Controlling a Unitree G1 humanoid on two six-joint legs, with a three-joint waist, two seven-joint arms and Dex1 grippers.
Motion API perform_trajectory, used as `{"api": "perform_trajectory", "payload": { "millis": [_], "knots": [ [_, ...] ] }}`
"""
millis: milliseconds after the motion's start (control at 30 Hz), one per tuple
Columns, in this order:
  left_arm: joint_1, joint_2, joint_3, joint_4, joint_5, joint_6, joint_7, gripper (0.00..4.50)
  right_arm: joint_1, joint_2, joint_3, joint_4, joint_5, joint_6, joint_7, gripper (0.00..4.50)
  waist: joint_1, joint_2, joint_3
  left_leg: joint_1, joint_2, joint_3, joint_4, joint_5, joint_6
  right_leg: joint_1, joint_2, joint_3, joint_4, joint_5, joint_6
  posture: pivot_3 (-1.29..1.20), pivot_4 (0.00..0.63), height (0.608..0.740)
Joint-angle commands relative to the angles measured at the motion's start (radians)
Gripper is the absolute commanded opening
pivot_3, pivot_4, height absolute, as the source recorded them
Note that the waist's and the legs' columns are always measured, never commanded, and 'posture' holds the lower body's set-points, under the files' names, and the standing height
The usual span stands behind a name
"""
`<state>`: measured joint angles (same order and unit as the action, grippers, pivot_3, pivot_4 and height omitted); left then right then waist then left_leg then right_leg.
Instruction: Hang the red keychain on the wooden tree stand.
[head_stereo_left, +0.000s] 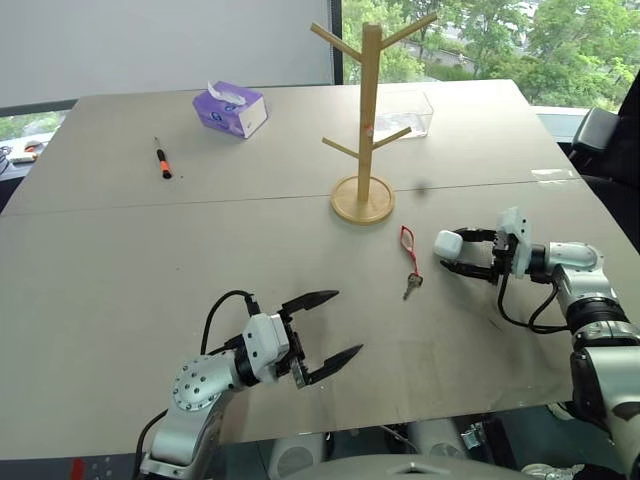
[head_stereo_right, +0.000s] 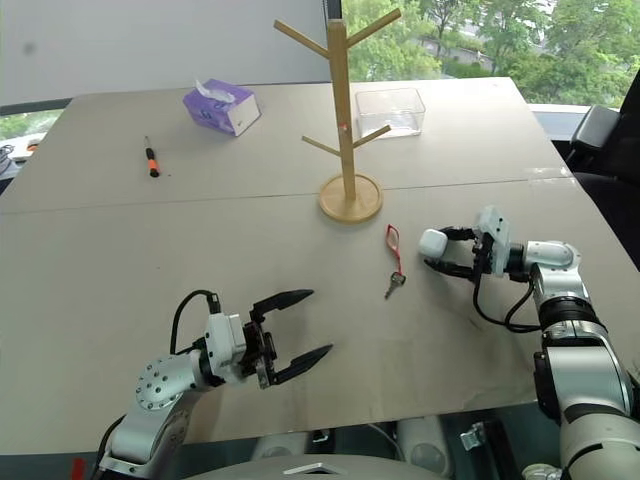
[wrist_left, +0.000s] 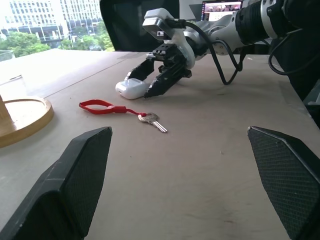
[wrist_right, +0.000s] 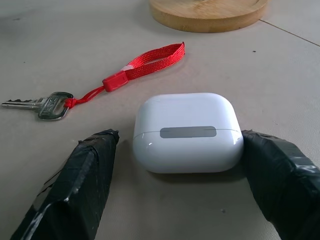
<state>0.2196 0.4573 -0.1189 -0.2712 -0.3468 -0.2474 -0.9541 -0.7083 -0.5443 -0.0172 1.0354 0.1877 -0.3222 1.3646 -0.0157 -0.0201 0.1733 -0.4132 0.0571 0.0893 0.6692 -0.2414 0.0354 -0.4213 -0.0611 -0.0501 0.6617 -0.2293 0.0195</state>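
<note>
So the red keychain (head_stereo_left: 408, 249) is lying flat on the desk (head_stereo_left: 150, 260), strap end pointing toward the wooden tree stand (head_stereo_left: 367, 120) and the little silver key at the end nearer the robot. It's sitting just in front of the stand's round base, close but not touching, and nothing is gripping it.

The right end effector (head_stereo_left: 462, 253) is sitting low over the desk just to the right of the keychain, with a small white rounded case (wrist_right: 187, 131) between its two black fingers (wrist_right: 75, 190). From the wrist camera the fingers are standing on either side of the case, right next to it, though I can't tell if they're actually pressing on it. The case looks like it's resting on the desk.

The left end effector (head_stereo_left: 330, 330) is hanging out nearer the robot's side of the desk, fingers spread wide apart, holding nothing, pointing toward the keychain and the other arm.

Farther back there's a black-and-orange screwdriver (head_stereo_left: 162, 160) on the left, a purple tissue box (head_stereo_left: 231, 108) behind it, and a clear plastic box (head_stereo_right: 390, 110) just past the stand.
</note>
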Motion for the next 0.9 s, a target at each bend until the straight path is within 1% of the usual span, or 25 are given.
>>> {"api": "perform_trajectory", "payload": {
  "millis": [33, 100, 133, 167, 200, 233, 267, 433, 567, 633, 833, 900],
  "knots": [
    [0.006, 0.006, -0.006, -0.055, 0.0, 0.0, 0.014, 4.5, -0.002, 0.02, 0.001, 0.022, -0.032, -0.041, -0.052, 4.07, -0.001, 0.0, 0.0, 0.001, 0.0, 0.0, 0.0, 0.0, 0.0, 0.0, 0.0, 0.0, 0.0, 0.0, 0.0, 0.0, 0.15, 0.74],
    [0.005, 0.007, -0.007, -0.054, 0.0, 0.001, 0.017, 4.5, -0.002, 0.023, -0.004, 0.027, -0.035, -0.054, -0.062, 4.07, -0.001, 0.0, 0.0, 0.001, 0.0, 0.0, 0.0, 0.0, 0.0, 0.001, 0.0, 0.001, 0.0, 0.0, 0.0, 0.0, 0.15, 0.74],
    [0.001, 0.007, -0.007, -0.05, 0.001, 0.001, 0.017, 4.5, -0.001, 0.024, -0.008, 0.027, -0.034, -0.059, -0.067, 3.69, -0.001, 0.0, 0.0, 0.001, 0.0, 0.0, 0.0, 0.0, 0.0, 0.001, 0.0, 0.001, 0.0, 0.0, 0.0, 0.0, 0.15, 0.74],
    [-0.003, 0.008, -0.008, -0.044, 0.001, 0.0, 0.016, 4.5, 0.0, 0.025, -0.012, 0.026, -0.032, -0.066, -0.073, 3.56, -0.001, 0.0, 0.0, 0.003, 0.0, 0.001, 0.0, 0.0, 0.0, 0.002, 0.0, 0.001, 0.0, 0.0, 0.0, 0.0, 0.15, 0.74],
    [-0.006, 0.008, -0.008, -0.038, 0.002, -0.003, 0.016, 4.5, 0.001, 0.026, -0.016, 0.026, -0.03, -0.073, -0.079, 3.27, -0.001, 0.0, 0.0, 0.004, 0.0, 0.001, 0.0, 0.0, 0.0, 0.004, 0.0, 0.001, 0.0, 0.0, 0.0, 0.0, 0.15, 0.74],
    [-0.007, 0.01, -0.009, -0.036, 0.002, -0.004, 0.016, 4.5, 0.001, 0.026, -0.019, 0.026, -0.029, -0.077, -0.083, 2.81, -0.001, 0.0, 0.0, 0.005, 0.0, 0.001, 0.0, 0.0, 0.0, 0.005, 0.0, 0.001, 0.0, -0.001, -0.002, 0.0, 0.15, 0.74],
    [-0.007, 0.01, -0.01, -0.035, 0.002, -0.005, 0.016, 4.5, 0.001, 0.025, -0.021, 0.026, -0.028, -0.078, -0.083, 2.66, -0.001, 0.0, 0.0, 0.006, 0.001, 0.0, 0.0, 0.0, 0.0, 0.006, 0.0, 0.001, 0.0, -0.001, -0.002, 0.0, 0.15, 0.74],
    [-0.006, 0.009, -0.015, -0.031, 0.006, -0.01, 0.016, 4.5, -0.004, 0.021, -0.04, 0.028, -0.014, -0.074, -0.103, 2.66, 0.0, 0.0, 0.0, 0.008, 0.001, 0.002, 0.0, 0.0, 0.0, 0.007, -0.001, 0.002, 0.0, -0.002, -0.003, 0.0, 0.15, 0.74],
    [-0.001, 0.001, -0.013, -0.033, 0.008, -0.009, 0.03, 4.5, -0.093, 0.017, -0.122, 0.09, 0.026, 0.022, -0.272, 2.66, 0.001, 0.001, 0.0, 0.008, 0.001, 0.003, 0.0, 0.0, 0.0, 0.007, -0.001, 0.003, 0.0, -0.002, -0.003, 0.0, 0.15, 0.74],
    [-0.001, -0.004, -0.011, -0.035, 0.007, -0.005, 0.041, 4.5, -0.151, 0.007, -0.169, 0.137, 0.042, 0.072, -0.381, 2.66, 0.001, 0.002, 0.001, 0.008, 0.001, 0.004, -0.001, 0.0, 0.0, 0.006, -0.002, 0.004, 0.0, -0.002, -0.004, 0.0, 0.15, 0.74],
    [-0.013, -0.027, 0.008, -0.023, 0.002, 0.01, 0.089, 4.5, -0.32, -0.057, -0.28, 0.265, 0.046, 0.241, -0.801, 2.66, 0.003, 0.003, 0.002, 0.005, 0.001, 0.006, -0.001, -0.001, 0.002, 0.003, -0.002, 0.006, 0.0, -0.002, -0.003, 0.0, 0.15, 0.74],
    [-0.015, -0.035, 0.014, -0.02, -0.001, 0.013, 0.105, 4.5, -0.343, -0.075, -0.309, 0.282, 0.046, 0.266, -0.891, 2.66, 0.005, 0.003, 0.002, -0.001, 0.0, 0.005, -0.001, -0.001, 0.002, -0.001, -0.003, 0.007, 0.0, -0.001, -0.002, 0.0, 0.15, 0.74]
  ]
}}
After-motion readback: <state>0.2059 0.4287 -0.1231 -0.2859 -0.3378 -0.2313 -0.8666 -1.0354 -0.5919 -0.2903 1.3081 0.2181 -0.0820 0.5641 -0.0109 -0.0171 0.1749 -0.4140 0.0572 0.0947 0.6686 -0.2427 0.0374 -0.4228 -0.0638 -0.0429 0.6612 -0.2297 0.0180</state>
